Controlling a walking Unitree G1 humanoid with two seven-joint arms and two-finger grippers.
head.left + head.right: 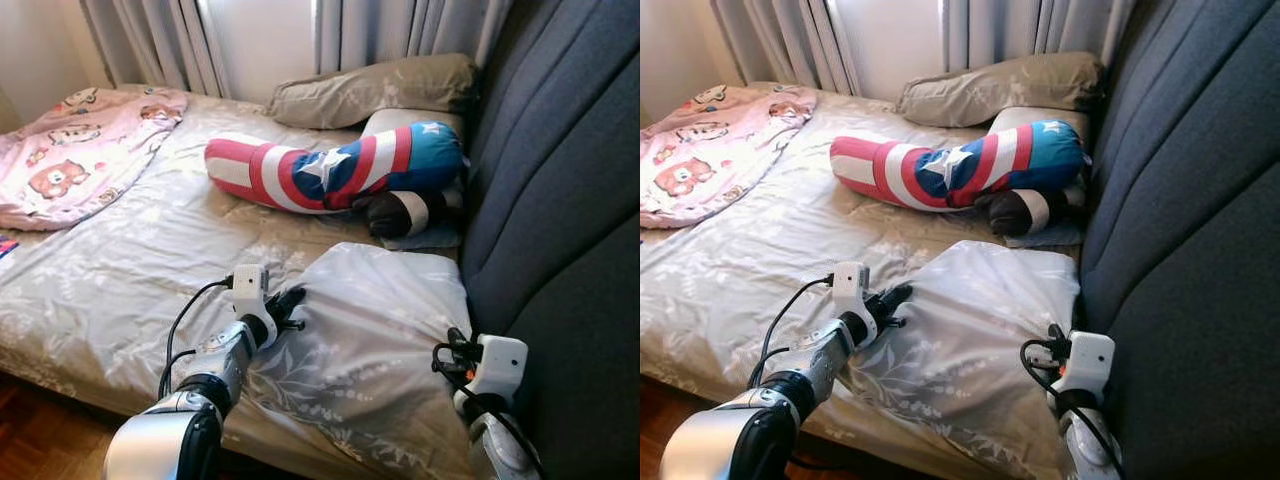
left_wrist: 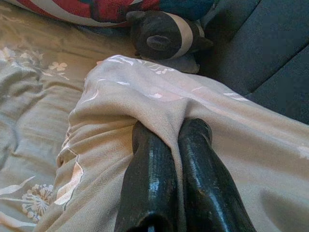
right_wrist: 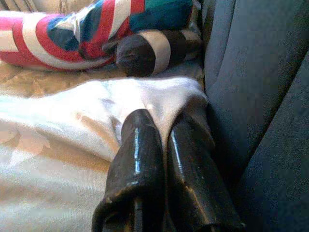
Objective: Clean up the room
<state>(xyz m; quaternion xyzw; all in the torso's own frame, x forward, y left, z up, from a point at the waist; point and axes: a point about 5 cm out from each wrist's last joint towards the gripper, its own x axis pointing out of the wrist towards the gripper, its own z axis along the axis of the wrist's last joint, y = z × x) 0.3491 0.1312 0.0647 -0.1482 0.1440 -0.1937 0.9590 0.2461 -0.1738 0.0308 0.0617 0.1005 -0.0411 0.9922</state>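
Bed-making, one step in hand: moving the floral pillow into place.

1. Left gripper (image 2: 171, 145): at the near edge of the bed, jaws clamped together on a fold of the floral pillow's case; in the left wrist view the cloth is pinched between the two black fingers (image 2: 149, 179).

2. Right gripper (image 3: 161, 140): at the near corner of the bed by the headboard, jaws likewise shut on a pinch of the same pillow's case, close against the dark grey padded headboard (image 1: 560, 200).

3. Floral pillow: pale grey-beige with white flower print, at the near headboard-side corner of the bed (image 1: 100, 300), held at two points, one by each gripper.

4. Plush toy (image 1: 400, 212): dark with a pale band, lying just beyond the floral pillow, against the headboard.

5. Bolster cushion (image 1: 330, 170): red, white and blue with a star, lying across the middle of the bed, touching the plush.

6. Pillow (image 1: 370, 90): beige, at the far edge under the curtains (image 1: 170, 40).

7. Pink blanket (image 1: 80, 150): bear print, heaped at the far corner away from the headboard.

Judgement: the floral pillow is grasped but not yet let go in its place. The next move calls for both arms setting the floral pillow down together, keeping it clear of the plush and bolster, so it lies evenly.
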